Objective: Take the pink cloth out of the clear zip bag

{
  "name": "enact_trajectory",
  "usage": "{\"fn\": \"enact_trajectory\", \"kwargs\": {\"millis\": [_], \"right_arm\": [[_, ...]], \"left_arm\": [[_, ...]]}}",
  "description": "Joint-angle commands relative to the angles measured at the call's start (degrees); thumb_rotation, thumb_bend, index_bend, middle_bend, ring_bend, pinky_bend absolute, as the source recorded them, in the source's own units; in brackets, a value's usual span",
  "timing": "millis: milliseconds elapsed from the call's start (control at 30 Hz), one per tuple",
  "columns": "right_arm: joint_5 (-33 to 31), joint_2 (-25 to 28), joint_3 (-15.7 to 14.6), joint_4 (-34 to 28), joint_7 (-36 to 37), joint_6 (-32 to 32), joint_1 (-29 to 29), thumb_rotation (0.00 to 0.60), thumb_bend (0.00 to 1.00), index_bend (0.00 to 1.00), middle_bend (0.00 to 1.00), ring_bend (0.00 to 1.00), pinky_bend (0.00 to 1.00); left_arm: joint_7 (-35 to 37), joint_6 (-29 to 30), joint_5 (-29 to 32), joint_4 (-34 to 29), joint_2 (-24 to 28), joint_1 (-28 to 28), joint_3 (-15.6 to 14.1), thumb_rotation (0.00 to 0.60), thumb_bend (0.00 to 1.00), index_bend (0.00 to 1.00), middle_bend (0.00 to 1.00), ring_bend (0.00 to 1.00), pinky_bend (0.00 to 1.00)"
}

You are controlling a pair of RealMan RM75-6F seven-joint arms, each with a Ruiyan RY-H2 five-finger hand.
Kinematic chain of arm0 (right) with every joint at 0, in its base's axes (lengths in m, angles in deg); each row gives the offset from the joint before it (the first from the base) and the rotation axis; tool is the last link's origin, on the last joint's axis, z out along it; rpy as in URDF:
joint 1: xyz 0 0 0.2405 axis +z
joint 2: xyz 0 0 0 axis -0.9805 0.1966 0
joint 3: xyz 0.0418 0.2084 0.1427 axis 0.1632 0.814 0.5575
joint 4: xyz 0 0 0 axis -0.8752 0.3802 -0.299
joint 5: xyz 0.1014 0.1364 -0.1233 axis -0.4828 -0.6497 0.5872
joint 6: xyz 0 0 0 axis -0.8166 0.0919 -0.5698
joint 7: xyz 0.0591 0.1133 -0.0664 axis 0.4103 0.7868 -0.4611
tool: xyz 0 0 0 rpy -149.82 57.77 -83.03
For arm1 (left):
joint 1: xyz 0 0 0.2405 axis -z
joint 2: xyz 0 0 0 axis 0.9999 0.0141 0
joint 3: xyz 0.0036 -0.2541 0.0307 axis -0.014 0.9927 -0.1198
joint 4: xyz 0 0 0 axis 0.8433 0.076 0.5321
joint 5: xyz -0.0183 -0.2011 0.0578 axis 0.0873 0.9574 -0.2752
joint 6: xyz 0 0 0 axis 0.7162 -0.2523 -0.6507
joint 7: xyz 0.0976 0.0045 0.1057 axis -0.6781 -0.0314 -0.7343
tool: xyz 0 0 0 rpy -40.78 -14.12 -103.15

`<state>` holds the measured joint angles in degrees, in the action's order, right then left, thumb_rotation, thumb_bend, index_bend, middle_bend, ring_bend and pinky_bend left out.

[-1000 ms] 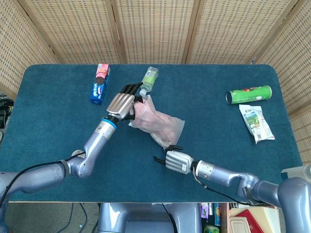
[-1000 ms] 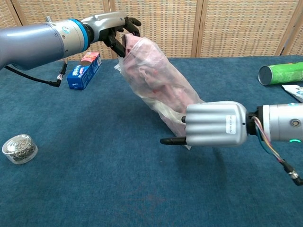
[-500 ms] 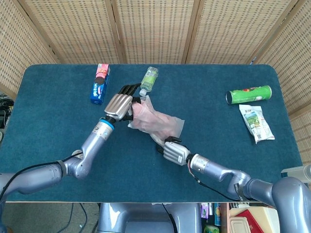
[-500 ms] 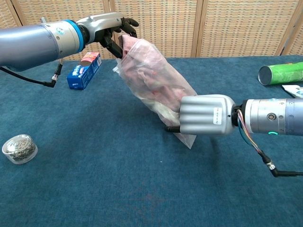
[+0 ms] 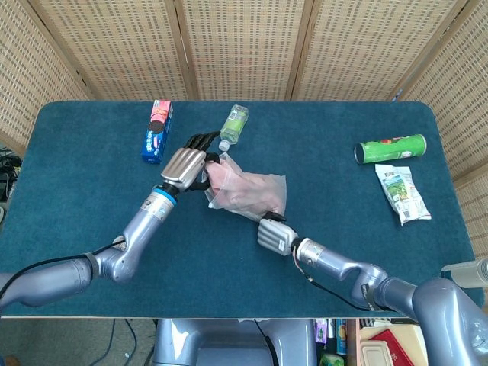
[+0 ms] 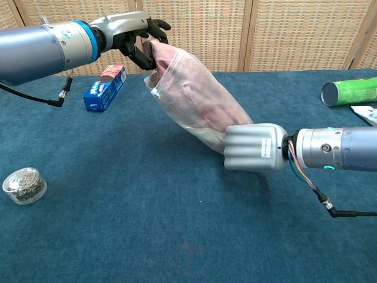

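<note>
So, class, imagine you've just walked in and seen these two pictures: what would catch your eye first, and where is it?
First, the clear zip bag with the pink cloth inside, stretched between two hands above the middle of the blue table. The left hand grips its upper end, while the right hand is at its lower end. After that, the green can lying on its side at the right edge stands out.

Both views are bright and evenly lit, with soft light from above. Shadows are faint: in the chest view a dim patch lies on the blue table (image 6: 177,236) under the right hand (image 6: 254,147). Its silver shell and the clear bag (image 6: 194,97) carry mild glare. Focus is sharp at the centre; the near arm at the upper left looks large and slightly soft.
</note>
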<state>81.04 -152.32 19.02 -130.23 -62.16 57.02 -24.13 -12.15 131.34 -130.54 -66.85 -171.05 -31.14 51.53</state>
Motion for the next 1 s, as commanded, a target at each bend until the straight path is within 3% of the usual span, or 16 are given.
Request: {"fn": "enact_trajectory", "kwargs": {"millis": [33,467,767,1000], "right_arm": [[1.2,-0.9,-1.3,2.1,3.8,2.1,0.7,0.6,1.0,0.93,0.88,0.76,0.91],[1.9,1.1,-2.0,2.1,5.0,7.3,-0.4,0.6,1.0,0.94,0.9,0.78,0.93],[1.0,7.2,-3.0,-1.3,1.7,8.5,-2.8,0.6,1.0,0.95,0.9,0.79,0.94],[-1.4,14.5,-3.6,-4.4,-2.2,7.9,-5.8,0.6,1.0,0.95,0.9,0.79,0.94]], "left_arm": [[0.5,0.0,0.0,0.0,0.3,-0.2,0.2,0.6,0.54,0.7,0.0,0.0,0.0],[2.6,0.0,-0.9,1.0,0.5,-0.8,0.2,0.6,0.54,0.7,0.0,0.0,0.0],[5.0,0.6,-1.5,2.4,2.0,-1.8,1.1,0.6,0.54,0.7,0.0,0.0,0.0],[7.0,1.6,-1.7,4.6,6.8,-3.9,2.2,0.6,0.54,0.7,0.0,0.0,0.0]]}}
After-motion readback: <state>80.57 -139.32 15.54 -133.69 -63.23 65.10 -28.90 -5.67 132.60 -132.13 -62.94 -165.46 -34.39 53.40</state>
